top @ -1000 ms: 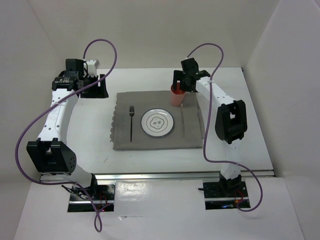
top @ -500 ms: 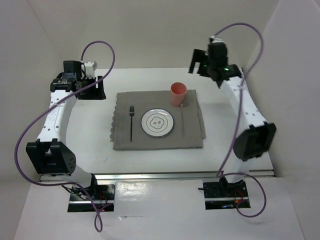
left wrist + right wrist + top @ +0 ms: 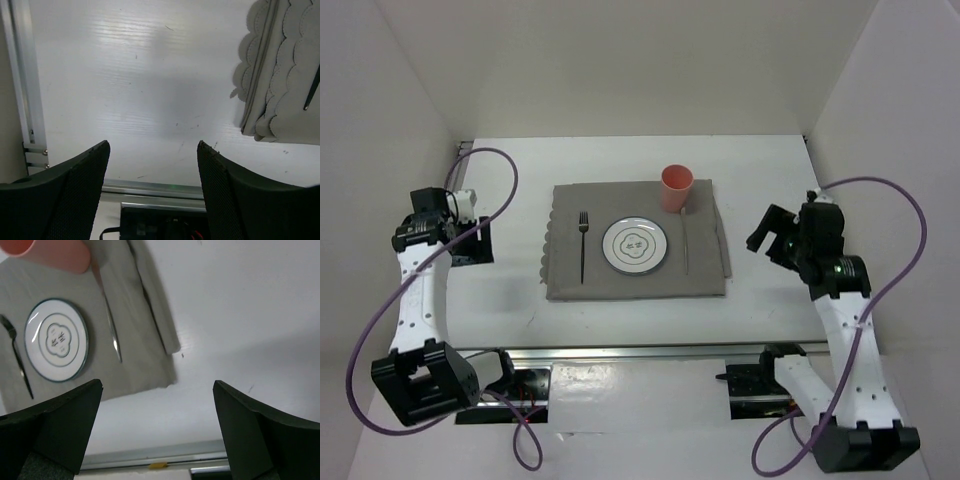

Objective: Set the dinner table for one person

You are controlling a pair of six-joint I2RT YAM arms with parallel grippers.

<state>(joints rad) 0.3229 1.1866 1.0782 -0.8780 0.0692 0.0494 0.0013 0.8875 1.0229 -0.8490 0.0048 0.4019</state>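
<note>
On the white dinner table (image 3: 620, 160) lies a grey cloth mat (image 3: 705, 280). On the mat sit a white plate with a dark rim (image 3: 636, 246), a fork (image 3: 583, 245) to its left, a knife (image 3: 686, 245) to its right and a pink cup (image 3: 676, 188) at the mat's far right corner. My left gripper (image 3: 470, 240) is open and empty, left of the mat. My right gripper (image 3: 768, 238) is open and empty, right of the mat. The right wrist view shows the plate (image 3: 56, 340), knife (image 3: 111, 330), fork (image 3: 16, 357) and cup (image 3: 52, 250).
Silver rails (image 3: 650, 350) run along the table's near edge and, in the left wrist view, along its left edge (image 3: 22, 85). White walls enclose the table on three sides. The mat's scalloped left edge (image 3: 280, 85) shows in the left wrist view.
Both arms have drawn back toward the near side. The right gripper left the cup standing on the mat and swung to the right; the left gripper moved nearer along the left.
</note>
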